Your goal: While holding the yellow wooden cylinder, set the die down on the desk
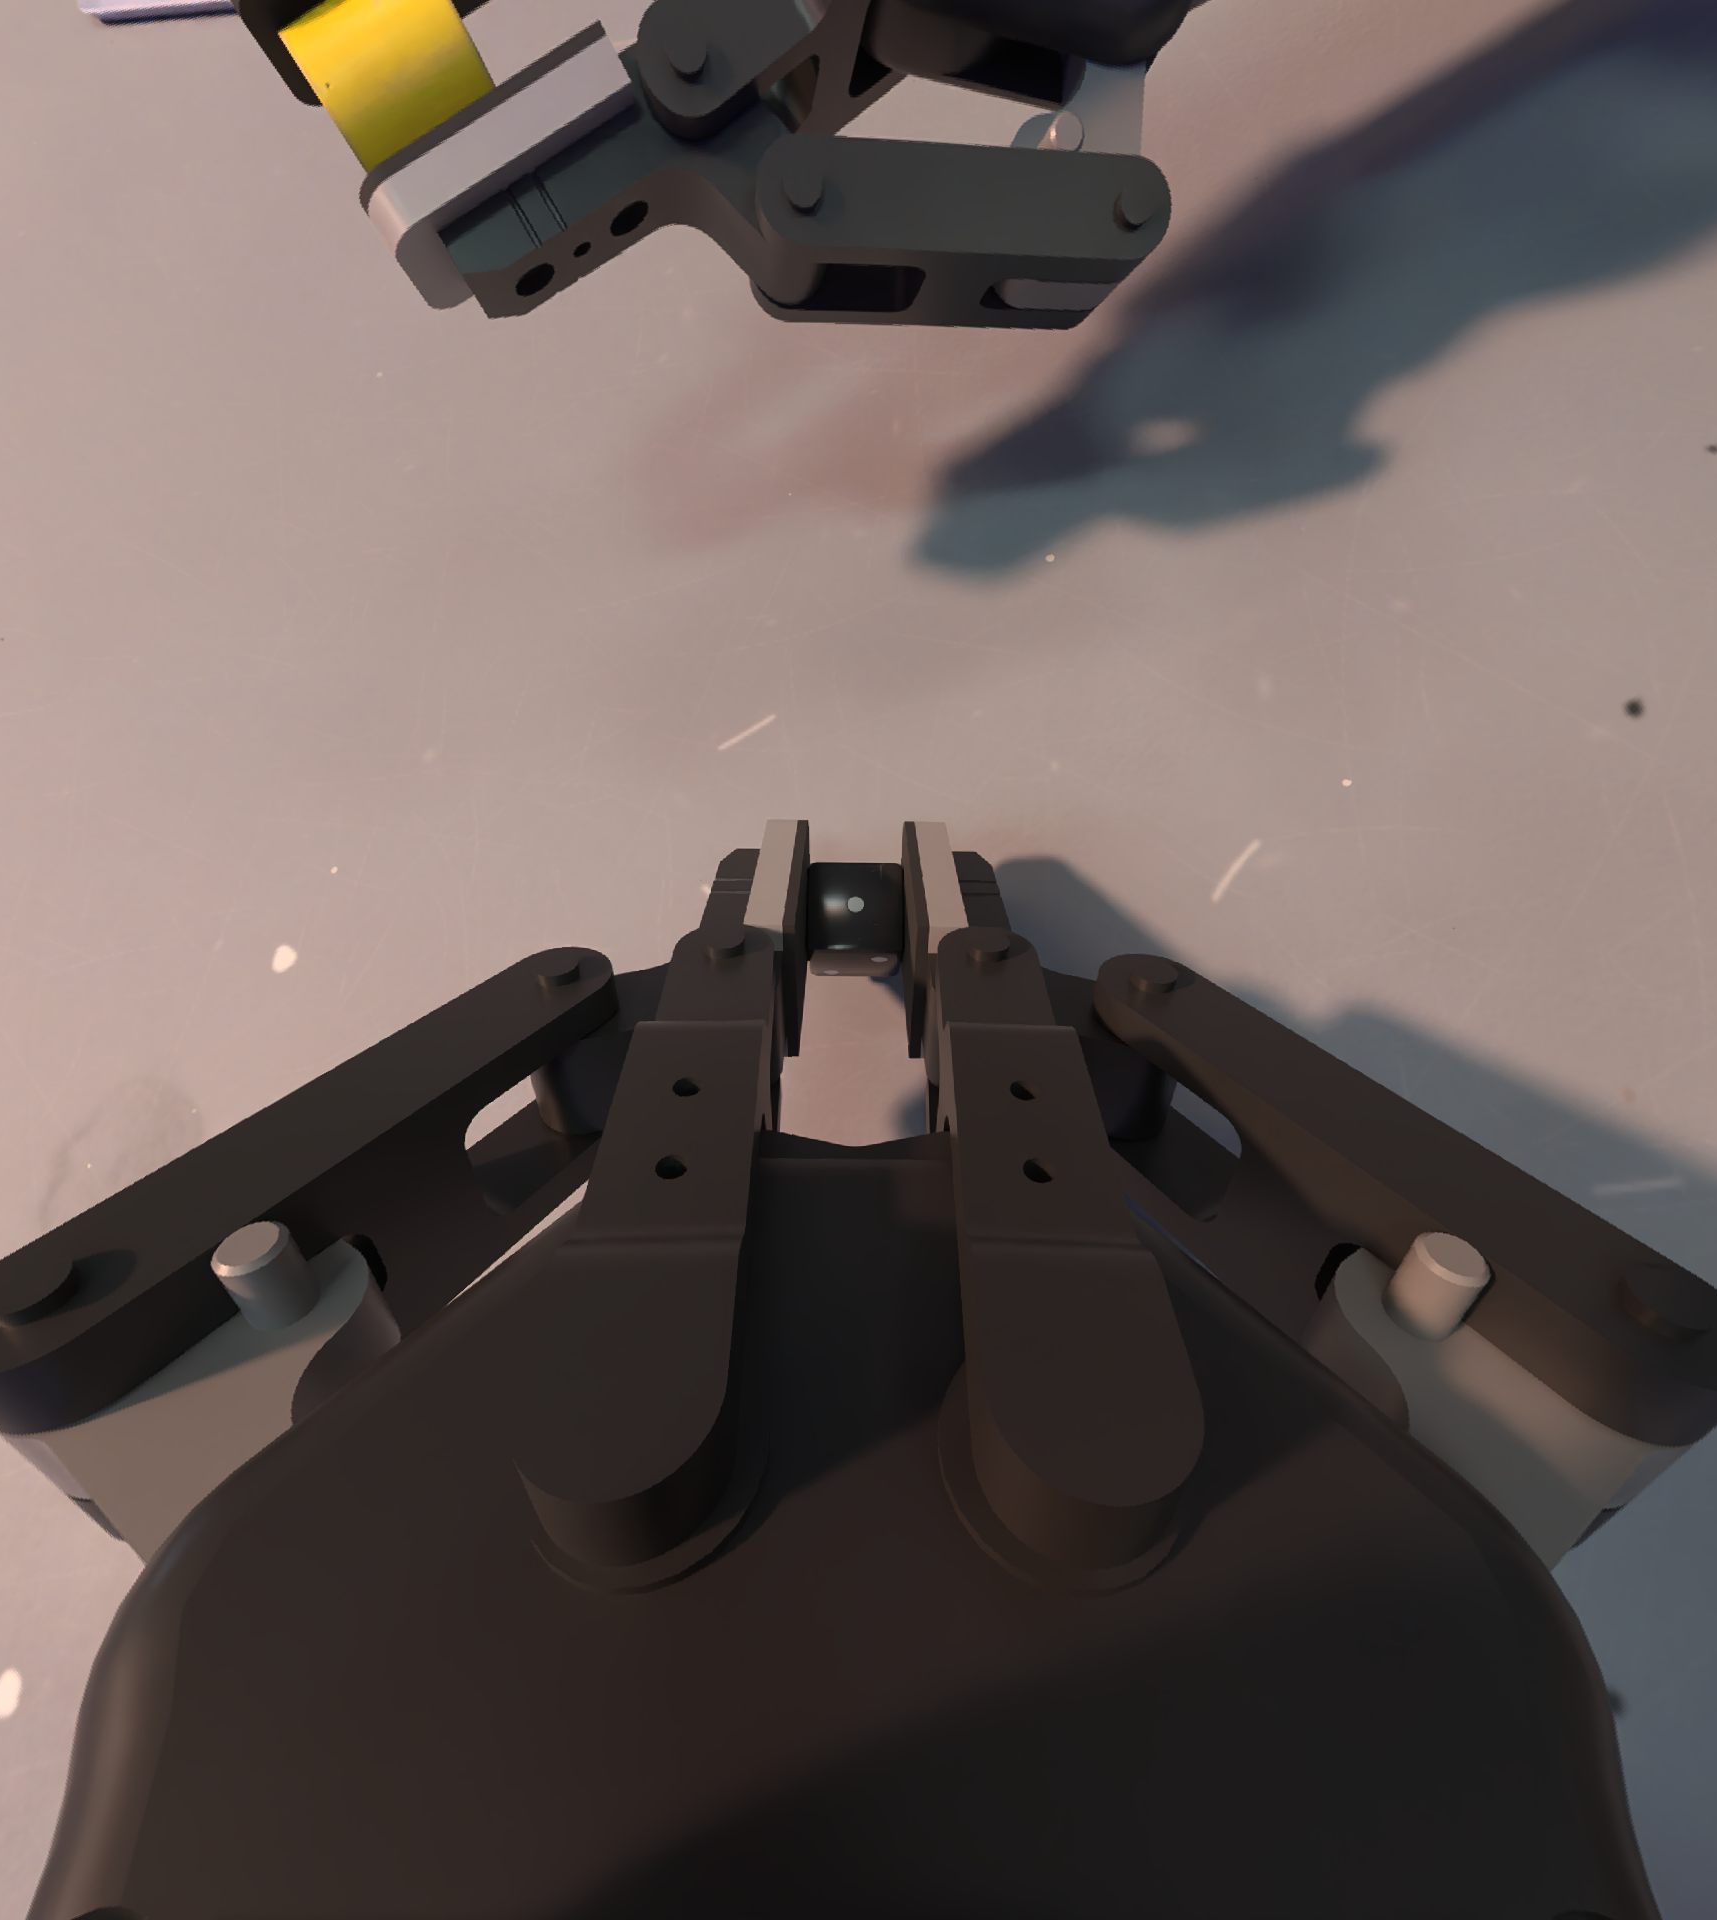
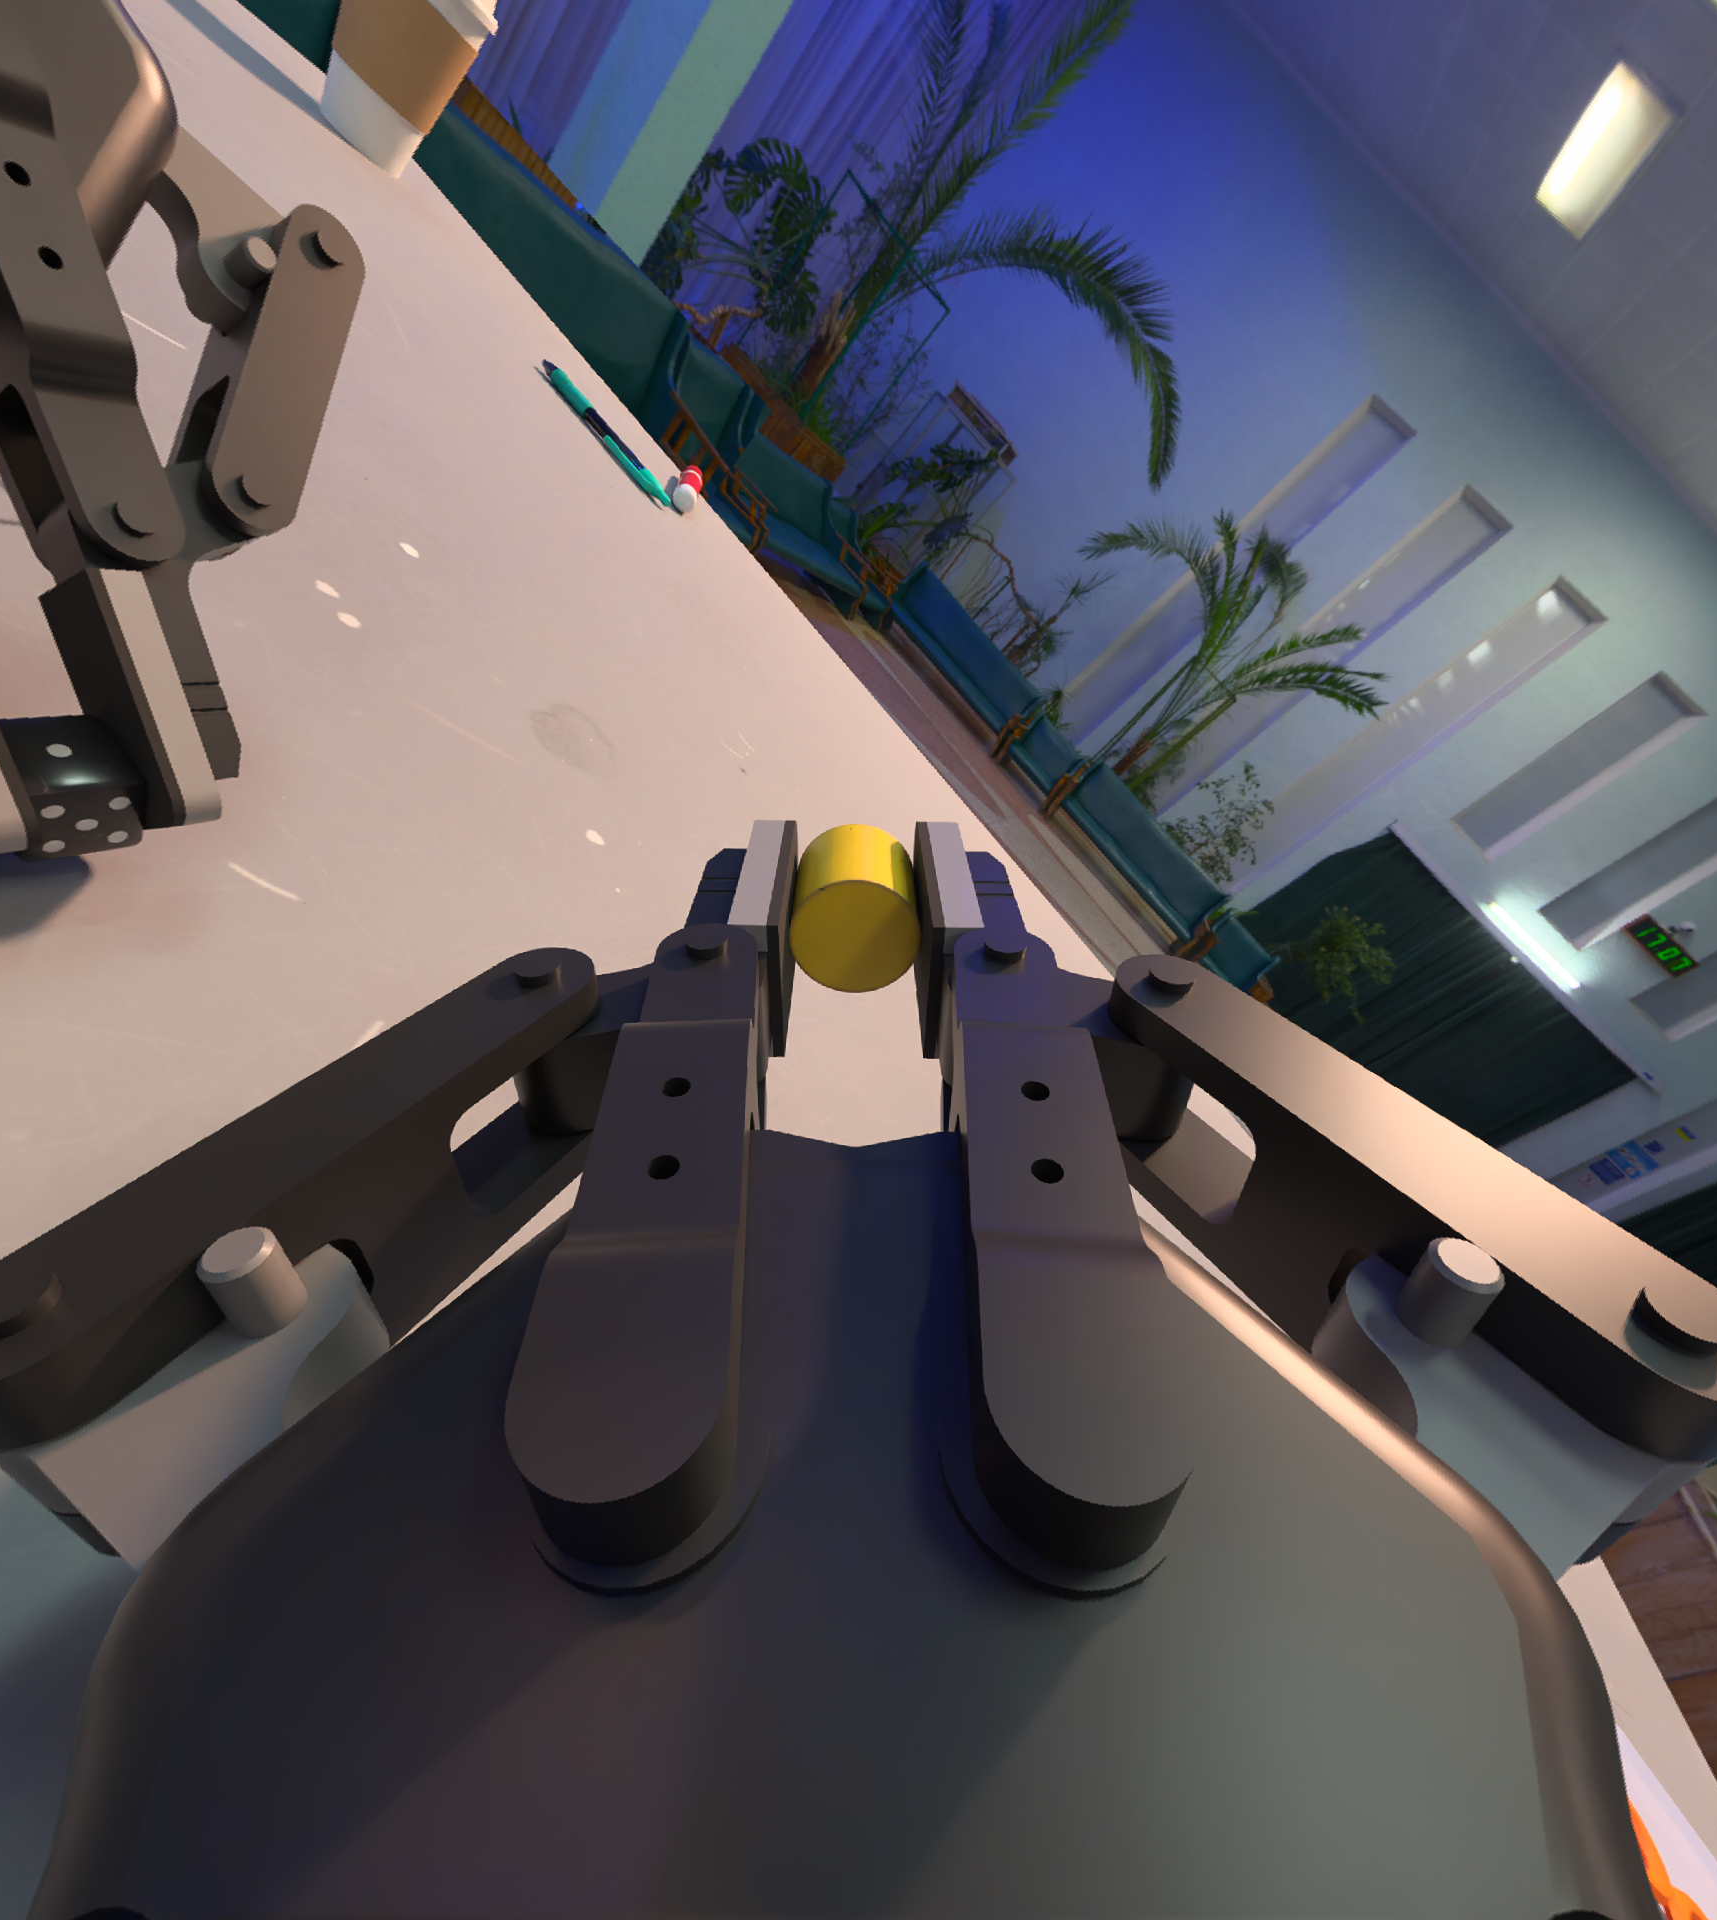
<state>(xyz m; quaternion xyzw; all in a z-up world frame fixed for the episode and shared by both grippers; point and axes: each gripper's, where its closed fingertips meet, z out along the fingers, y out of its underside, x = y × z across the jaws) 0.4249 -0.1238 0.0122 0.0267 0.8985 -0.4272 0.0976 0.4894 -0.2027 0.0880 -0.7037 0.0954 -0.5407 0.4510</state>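
My left gripper (image 1: 854, 878) is shut on a small black die (image 1: 852, 914) with white dots, held low over the grey desk (image 1: 418, 623). In the right wrist view the die (image 2: 80, 795) sits between the left gripper's pads (image 2: 173, 727), at or just above the desk surface; I cannot tell if it touches. My right gripper (image 2: 854, 883) is shut on the yellow wooden cylinder (image 2: 852, 912), held above the desk. The right gripper (image 1: 386, 114) with the cylinder (image 1: 386, 78) also shows at the top of the left wrist view.
A paper coffee cup (image 2: 397, 73) stands at the far end of the desk. A teal pen (image 2: 605, 431) and a red-and-white capsule (image 2: 688, 486) lie near the desk's far edge (image 2: 833, 634). The grippers' shadows (image 1: 1197, 447) fall on the desk.
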